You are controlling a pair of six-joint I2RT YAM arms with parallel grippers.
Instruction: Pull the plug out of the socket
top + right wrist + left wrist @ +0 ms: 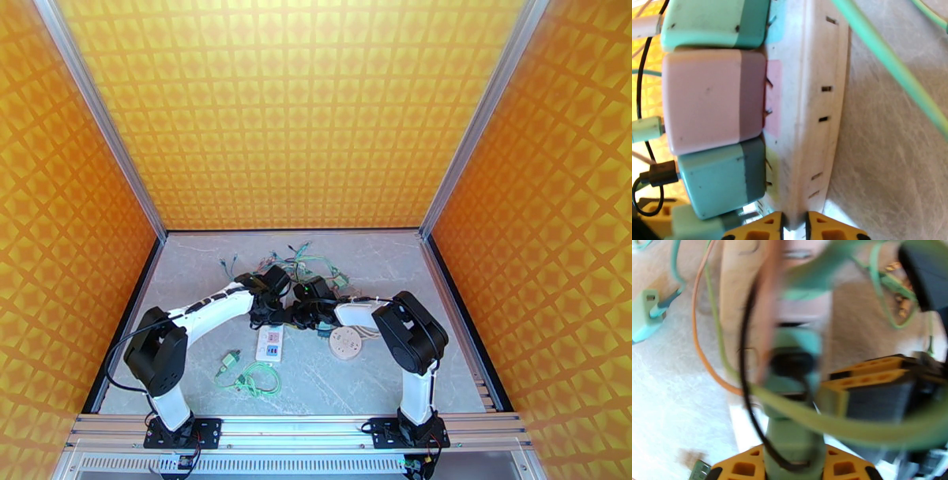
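Three plugs [713, 100] and wires [853, 423] crowd left jaws' green plug [794, 441]; right jaws pinch the socket [809, 98].

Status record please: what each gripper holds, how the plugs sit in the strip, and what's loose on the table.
left gripper: fingers closed around a green plug; view blurred
right gripper: fingers clamped on the middle of the white power strip
plugs in strip: pink plug between an upper teal plug and a lower teal plug, prongs partly showing
green plug free of socket: cannot tell
loose on table: round disc, green cable coil, wire tangle at the back
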